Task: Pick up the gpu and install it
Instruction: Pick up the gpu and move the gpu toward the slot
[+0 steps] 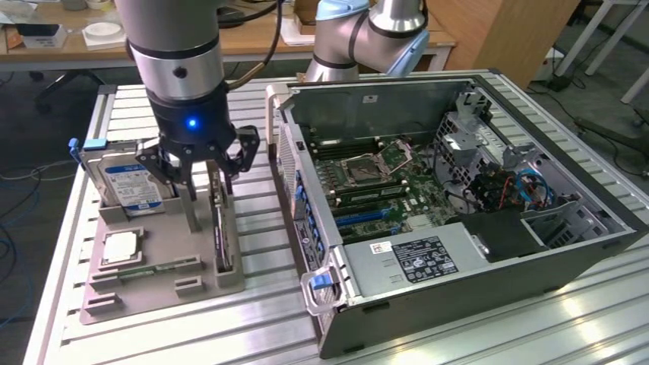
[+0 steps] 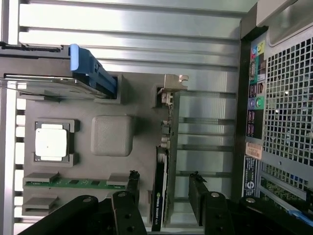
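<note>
The gpu (image 1: 220, 228) is a thin black card standing on edge in a slot of the grey holder (image 1: 152, 293), on the exterior view's left. In the wrist view the gpu (image 2: 160, 193) runs lengthwise, with its silvery bracket (image 2: 172, 85) at the far end. My gripper (image 1: 203, 171) hangs just above the card's upper end, open. Its black fingers (image 2: 132, 188) stand on either side of the card with gaps between, and they touch nothing. My gripper (image 2: 164, 186) is centred over the card.
The holder also carries a blue-labelled hard drive (image 1: 127, 179), a square silver CPU (image 1: 120, 247) and a green memory stick (image 1: 152, 268). An open computer case (image 1: 568, 243) lies on the exterior view's right, motherboard (image 1: 406, 194) exposed. The case's rear panel (image 2: 283, 98) is close beside the holder.
</note>
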Controlling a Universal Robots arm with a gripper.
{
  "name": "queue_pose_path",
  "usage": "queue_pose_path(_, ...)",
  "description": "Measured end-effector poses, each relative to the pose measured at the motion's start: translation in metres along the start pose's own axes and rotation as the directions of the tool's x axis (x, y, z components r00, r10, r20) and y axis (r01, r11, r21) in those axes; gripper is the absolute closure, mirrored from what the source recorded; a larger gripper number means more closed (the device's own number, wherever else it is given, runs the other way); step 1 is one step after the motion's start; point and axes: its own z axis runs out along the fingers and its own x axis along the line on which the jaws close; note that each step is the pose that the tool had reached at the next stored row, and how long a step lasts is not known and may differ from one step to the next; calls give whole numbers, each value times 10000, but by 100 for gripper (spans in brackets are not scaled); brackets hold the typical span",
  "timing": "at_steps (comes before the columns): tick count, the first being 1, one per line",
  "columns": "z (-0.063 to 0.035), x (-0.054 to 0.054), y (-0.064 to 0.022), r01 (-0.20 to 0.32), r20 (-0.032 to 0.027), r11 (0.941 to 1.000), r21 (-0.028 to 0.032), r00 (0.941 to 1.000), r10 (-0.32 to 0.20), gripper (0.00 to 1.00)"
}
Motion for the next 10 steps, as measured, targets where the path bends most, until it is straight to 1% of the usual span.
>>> queue_pose_path(10, 52, 1, -5, -73, 4, 10000, 1, 10000, 73, 47)
